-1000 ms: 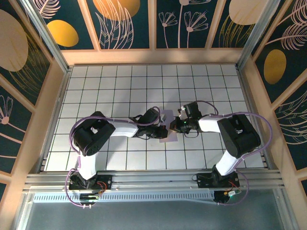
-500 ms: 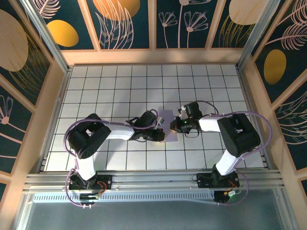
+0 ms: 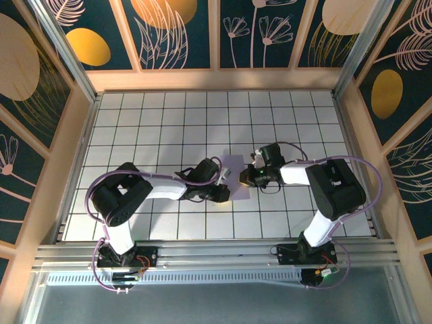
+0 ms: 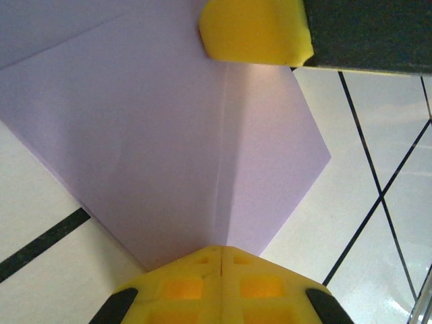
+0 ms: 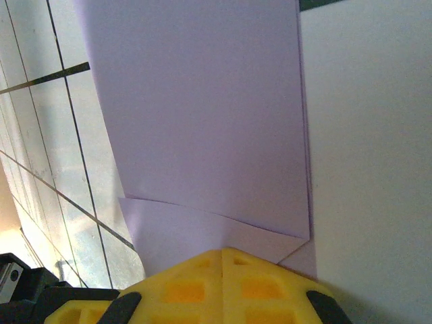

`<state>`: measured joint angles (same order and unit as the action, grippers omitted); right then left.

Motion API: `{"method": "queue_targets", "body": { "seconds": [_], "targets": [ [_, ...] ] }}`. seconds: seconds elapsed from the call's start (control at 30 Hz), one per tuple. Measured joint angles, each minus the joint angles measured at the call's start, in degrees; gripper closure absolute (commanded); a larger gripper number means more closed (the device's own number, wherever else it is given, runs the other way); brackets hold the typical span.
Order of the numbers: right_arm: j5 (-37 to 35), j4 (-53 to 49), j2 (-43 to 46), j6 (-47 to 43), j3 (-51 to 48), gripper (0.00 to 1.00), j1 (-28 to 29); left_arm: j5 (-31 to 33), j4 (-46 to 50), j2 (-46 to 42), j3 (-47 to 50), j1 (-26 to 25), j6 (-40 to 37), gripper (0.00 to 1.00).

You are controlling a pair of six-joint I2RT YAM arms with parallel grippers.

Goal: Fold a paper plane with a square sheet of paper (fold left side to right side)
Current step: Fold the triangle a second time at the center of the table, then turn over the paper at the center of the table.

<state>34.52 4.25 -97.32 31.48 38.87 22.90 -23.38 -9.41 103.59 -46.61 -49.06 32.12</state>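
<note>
Creasing seems the step in hand: the left end effector [image 4: 221, 251] and the right end effector [image 5: 223, 253], both closed and empty, press the square sheet of paper [image 4: 169, 135]. The next fold probably needs an edge lifted carefully.

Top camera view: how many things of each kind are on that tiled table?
Pale lavender folded paper sheet: 1
Black-and-white robot arms, left and right: 2
Total: 3
</note>
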Motion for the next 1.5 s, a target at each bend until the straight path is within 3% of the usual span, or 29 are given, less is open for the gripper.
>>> {"method": "queue_targets", "body": {
  "seconds": [0.83, 1.07, 1.13, 1.23, 1.33, 1.5],
  "targets": [
    [0.0, -1.4, 0.8, 0.0, 0.6, 1.0, -0.9, 1.4, 2.9, -7.7, 6.5, -0.8, 0.3, 0.95],
    [-2.8, -1.4, 10.4, 0.2, 0.6, 0.62, -1.4, 1.3, 0.7, -15.1, 7.6, 6.0, 4.3, 0.7],
    [-4.5, -0.7, 14.1, 0.3, 0.0, 0.52, -1.9, 1.3, -1.1, -14.8, 7.1, 7.9, 5.4, 0.62],
    [-6.4, 0.4, 18.6, 0.3, -2.1, 0.41, -3.0, 1.1, -2.9, -12.6, 5.7, 8.7, 7.1, 0.57],
    [-7.5, 0.7, 21.9, 0.5, -4.8, 0.35, -4.1, 0.7, -4.6, -8.3, 3.3, 8.7, 8.1, 0.56],
    [-8.0, 0.7, 24.7, 0.4, -7.2, 0.35, -5.5, -0.6, -6.4, -1.5, 0.7, 8.7, 8.9, 0.58]
  ]
}}
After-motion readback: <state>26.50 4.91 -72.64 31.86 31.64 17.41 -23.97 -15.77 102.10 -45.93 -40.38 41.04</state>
